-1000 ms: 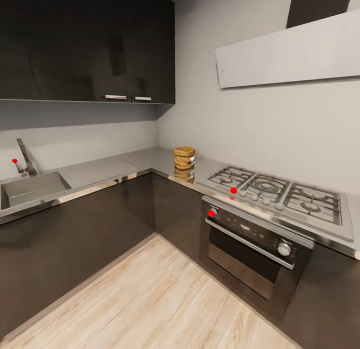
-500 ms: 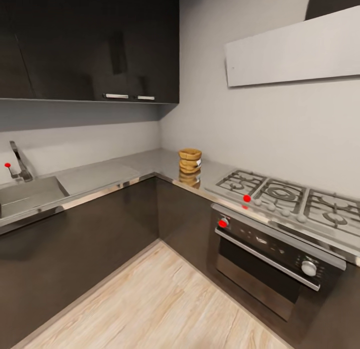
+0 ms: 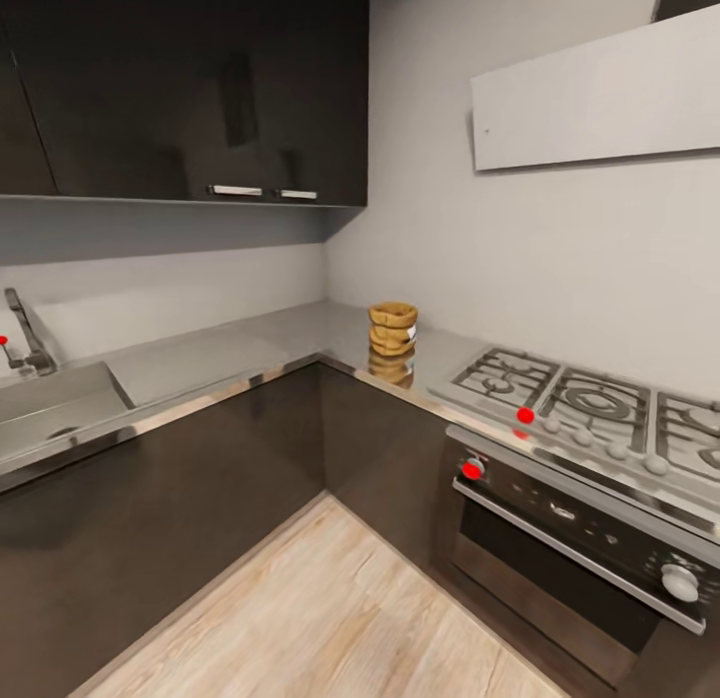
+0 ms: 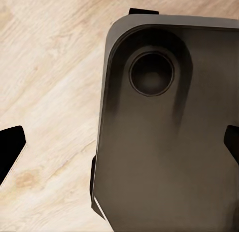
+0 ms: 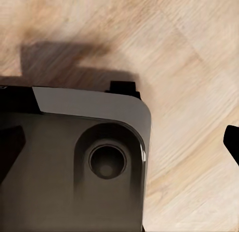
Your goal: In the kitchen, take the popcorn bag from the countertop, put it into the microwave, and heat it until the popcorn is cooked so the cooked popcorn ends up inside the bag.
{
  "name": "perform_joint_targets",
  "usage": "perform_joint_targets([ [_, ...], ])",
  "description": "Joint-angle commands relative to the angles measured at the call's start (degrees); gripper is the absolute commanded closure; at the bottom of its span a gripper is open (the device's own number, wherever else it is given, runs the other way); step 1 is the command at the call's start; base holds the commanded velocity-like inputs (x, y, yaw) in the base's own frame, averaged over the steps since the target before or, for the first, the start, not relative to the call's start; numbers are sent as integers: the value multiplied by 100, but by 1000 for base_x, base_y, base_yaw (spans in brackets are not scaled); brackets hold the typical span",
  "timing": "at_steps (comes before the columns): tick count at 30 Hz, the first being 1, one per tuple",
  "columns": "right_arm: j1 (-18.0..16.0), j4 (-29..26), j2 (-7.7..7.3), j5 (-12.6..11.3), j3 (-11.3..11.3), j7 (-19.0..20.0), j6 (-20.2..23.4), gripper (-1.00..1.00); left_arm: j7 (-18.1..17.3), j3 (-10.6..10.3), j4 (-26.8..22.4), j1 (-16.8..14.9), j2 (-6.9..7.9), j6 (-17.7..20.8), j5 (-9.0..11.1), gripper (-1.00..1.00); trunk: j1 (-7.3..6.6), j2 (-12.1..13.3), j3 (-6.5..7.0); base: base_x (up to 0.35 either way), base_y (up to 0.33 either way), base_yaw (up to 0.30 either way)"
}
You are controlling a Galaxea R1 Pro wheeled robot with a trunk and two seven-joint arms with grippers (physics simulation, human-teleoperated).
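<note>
The popcorn bag sits just right of the head view's centre: a little tan-brown sack with stacked ridges and a fat rolled rim, standing upright, with a small pale patch on its right side. It's on the countertop in the corner, close to the back wall and just left of the hob, not touching it. The grey top is shiny enough that the bag's reflection shows right below it.

The counter runs in an L shape: a sink and tap at the left edge, dark glossy cabinets underneath. At lower right there's a steel oven with a red knob under the hob. Dark wall cupboards fill the upper left, a pale hood the upper right, and the floor is light wood.

In both wrist views, dark fingertips poke in at opposite edges, well apart, so the left gripper and right gripper are both spread wide with nothing between them. Each looks down on a dark grey rounded plate over the wood floor.
</note>
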Motion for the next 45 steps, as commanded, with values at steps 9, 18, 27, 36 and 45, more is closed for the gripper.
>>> perform_joint_targets([
  [9,-8,19,4,44,-41,10,-29,-100,3,3,-4,2,-1,-4,60,-100,3,-3,-5,244,125,0],
  [18,9,10,-3,42,-29,18,-37,-100,-13,11,-4,2,-8,-29,68,-100,3,-3,-5,54,20,0],
  [27,11,10,2,46,-25,15,-28,-100,-14,12,-11,2,-7,-40,69,-100,3,-3,-5,0,62,0],
  [36,13,10,16,42,-22,10,-51,-100,-23,3,-11,2,-5,-38,69,-100,3,-3,-5,0,213,0],
  [45,13,10,41,42,-31,10,-45,-100,-23,10,-11,2,-1,-38,69,-100,3,-3,-5,0,222,-167],
])
